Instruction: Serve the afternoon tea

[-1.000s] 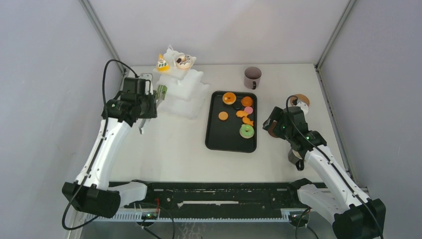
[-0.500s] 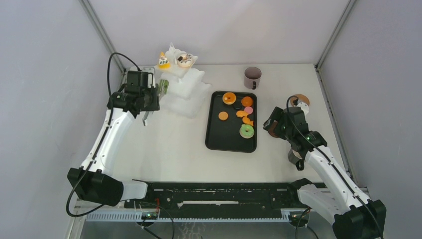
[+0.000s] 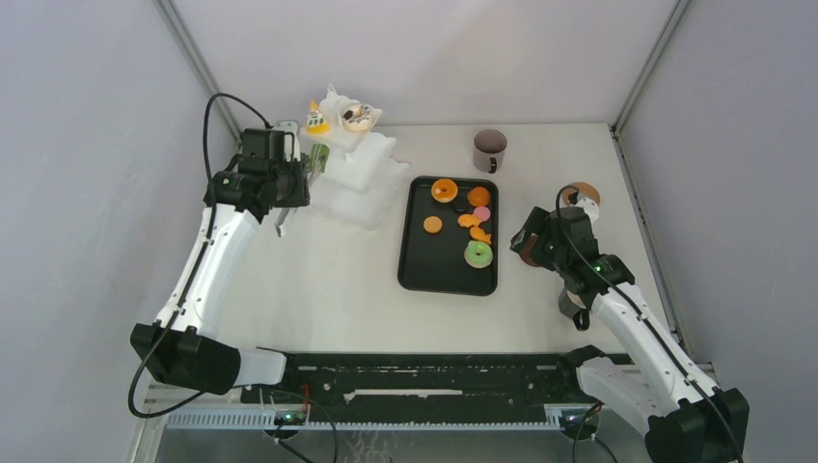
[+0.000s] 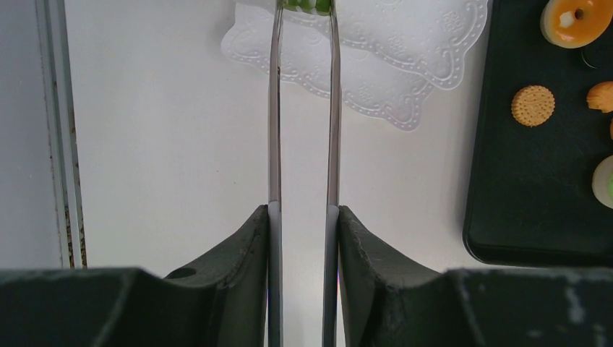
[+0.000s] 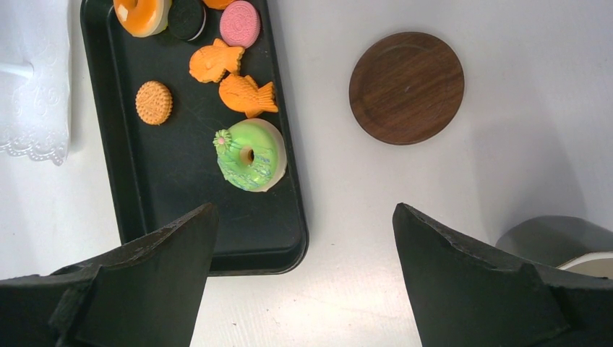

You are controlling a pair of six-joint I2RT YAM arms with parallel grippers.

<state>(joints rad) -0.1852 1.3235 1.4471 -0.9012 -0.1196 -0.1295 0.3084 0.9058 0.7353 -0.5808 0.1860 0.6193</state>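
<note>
My left gripper (image 4: 303, 211) is shut on a pair of thin metal tongs (image 4: 275, 108). The tong tips pinch a green pastry (image 4: 305, 6) at the left side of the white tiered stand (image 3: 362, 174). A yellow cake (image 3: 315, 121) and a chocolate doughnut (image 3: 356, 117) sit on the stand's top tier. The black tray (image 5: 181, 210) holds a green doughnut (image 5: 251, 154), orange fish cakes (image 5: 248, 95), a round biscuit (image 5: 154, 102), a pink cookie (image 5: 239, 22) and others. My right gripper (image 5: 303, 211) hangs open above bare table right of the tray. One dark mug (image 3: 489, 149) stands behind the tray.
A round wooden coaster (image 5: 406, 87) lies on the table right of the tray. A second mug (image 5: 558, 242) sits close under my right arm. The enclosure's grey walls and a metal frame post (image 4: 61, 130) bound the table on the left.
My left arm has carried the tongs and green pastry farther back, up against the stand's left side. The right arm has not moved.
</note>
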